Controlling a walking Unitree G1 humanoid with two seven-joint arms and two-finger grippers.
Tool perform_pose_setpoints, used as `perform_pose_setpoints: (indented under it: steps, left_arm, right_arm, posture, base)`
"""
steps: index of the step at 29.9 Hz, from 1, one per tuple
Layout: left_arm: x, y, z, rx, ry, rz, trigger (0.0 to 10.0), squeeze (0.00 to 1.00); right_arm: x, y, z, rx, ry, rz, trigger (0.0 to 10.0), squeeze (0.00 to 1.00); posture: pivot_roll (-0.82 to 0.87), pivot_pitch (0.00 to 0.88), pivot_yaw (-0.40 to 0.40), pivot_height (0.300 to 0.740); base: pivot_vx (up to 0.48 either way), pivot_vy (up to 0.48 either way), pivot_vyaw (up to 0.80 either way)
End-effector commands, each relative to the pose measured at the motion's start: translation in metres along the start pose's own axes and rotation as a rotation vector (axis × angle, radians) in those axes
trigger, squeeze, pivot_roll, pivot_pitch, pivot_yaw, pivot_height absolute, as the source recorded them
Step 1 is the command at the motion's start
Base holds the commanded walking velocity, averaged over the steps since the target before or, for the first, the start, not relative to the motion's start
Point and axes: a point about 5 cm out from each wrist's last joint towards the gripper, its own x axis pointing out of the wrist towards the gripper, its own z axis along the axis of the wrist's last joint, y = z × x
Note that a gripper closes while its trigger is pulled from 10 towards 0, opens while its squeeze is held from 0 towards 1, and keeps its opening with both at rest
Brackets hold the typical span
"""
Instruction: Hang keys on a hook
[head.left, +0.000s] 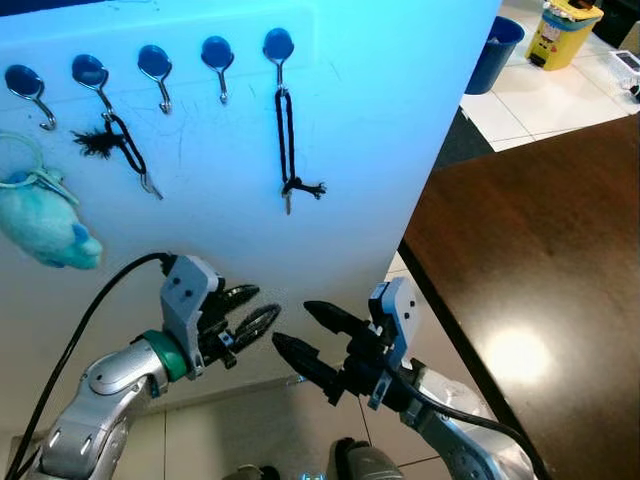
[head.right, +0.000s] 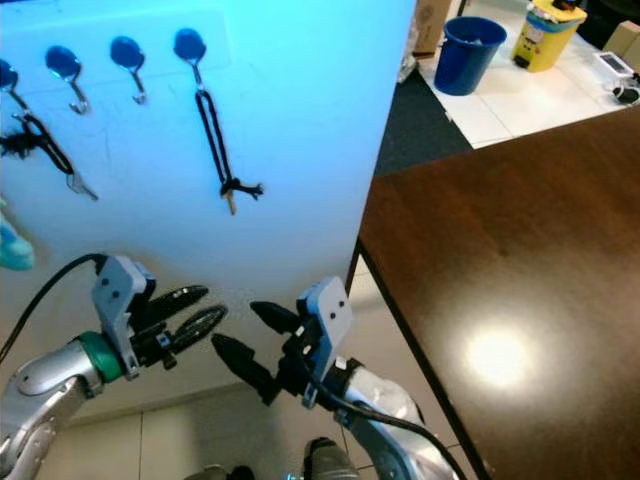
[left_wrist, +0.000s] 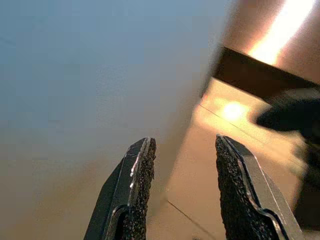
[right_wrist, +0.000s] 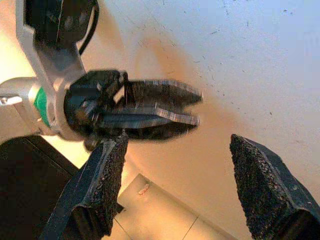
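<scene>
left eye view: left gripper (head.left: 262, 307) fingers slightly apart, empty; right gripper (head.left: 305, 331) spread wide, empty, tips facing the left one, both low before the board (head.left: 380, 150). keys (head.left: 290, 188) hang by a black cord from the rightmost hook (head.left: 278, 48), well above.

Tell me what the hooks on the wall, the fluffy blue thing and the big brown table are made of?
The hooks look like shiny metal, since they gleam and bend thinly. Their round blue bases could be plastic or metal. The fluffy blue thing looks like soft plush fabric, with a fuzzy edge. The brown table looks like polished wood or wood-look laminate, because light reflects off it in a bright spot.
</scene>
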Motion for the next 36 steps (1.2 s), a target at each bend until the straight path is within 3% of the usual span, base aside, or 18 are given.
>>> perform_pose_setpoints:
  steps: [1,5,7,9,11,14,16,29,33,35,36]
  left_arm:
    - [-0.003,0.007,0.002,-0.004,0.002,0.075,10.0,0.0]
    - [-0.006,0.009,0.006,0.002,-0.02,0.105,10.0,0.0]
    - [-0.003,0.006,-0.001,0.035,0.067,0.101,10.0,0.0]
    - [-0.003,0.006,-0.001,0.035,0.067,0.101,10.0,0.0]
    - [0.001,0.008,-0.006,0.053,0.119,0.14,10.0,0.0]
    - [0.004,0.003,-0.004,0.102,0.097,0.133,10.0,0.0]
    - [0.004,-0.001,-0.002,0.12,0.083,0.125,10.0,0.0]
    - [0.003,-0.009,0.006,0.029,0.0,0.134,10.0,0.0]
    - [0.006,-0.012,0.008,0.052,-0.011,0.13,10.0,0.0]
    - [0.006,-0.01,0.008,0.052,-0.041,0.153,10.0,0.0]
    - [0.006,-0.01,0.008,0.052,-0.041,0.153,10.0,0.0]
  right_arm:
    - [-0.001,0.003,0.001,0.002,-0.002,-0.001,10.0,0.0]
    - [-0.002,0.003,0.002,-0.009,-0.011,-0.017,10.0,0.0]
    - [0.002,-0.007,0.01,-0.032,-0.049,-0.098,10.0,0.0]
    - [0.002,-0.007,0.01,-0.032,-0.049,-0.098,10.0,0.0]
    - [0.006,-0.019,0.02,-0.07,-0.094,-0.202,10.0,0.0]
    - [0.006,-0.019,0.022,-0.106,-0.102,-0.234,10.0,0.0]
    - [0.005,-0.018,0.023,-0.116,-0.101,-0.235,10.0,0.0]
    - [-0.002,-0.018,0.024,-0.103,-0.09,-0.238,10.0,0.0]
    - [-0.002,-0.015,0.021,-0.098,-0.066,-0.174,10.0,0.0]
    - [-0.002,-0.01,0.016,-0.114,-0.014,-0.059,10.0,0.0]
    - [-0.002,-0.01,0.016,-0.114,-0.014,-0.059,10.0,0.0]
  posture:
    - [-0.25,0.154,0.133,0.74]
    - [-0.25,0.169,0.137,0.74]
    - [-0.18,0.157,0.131,0.74]
    - [-0.18,0.157,0.131,0.74]
    - [-0.13,0.15,0.129,0.74]
    - [-0.07,0.166,0.103,0.74]
    - [-0.07,0.166,0.103,0.74]
    - [-0.05,0.175,0.074,0.74]
    - [-0.04,0.147,0.065,0.74]
    - [-0.04,0.117,0.04,0.74]
    - [-0.04,0.117,0.04,0.74]
  base:
    - [0.0,0.0,0.0]
    - [0.0,0.0,0.0]
    - [0.0,0.0,0.0]
    - [0.0,0.0,0.0]
    - [0.0,0.0,0.0]
    - [0.0,0.0,0.0]
    - [0.0,0.0,0.0]
    - [0.0,0.0,0.0]
    - [0.0,0.0,0.0]
    - [0.0,0.0,0.0]
    - [0.0,0.0,0.0]
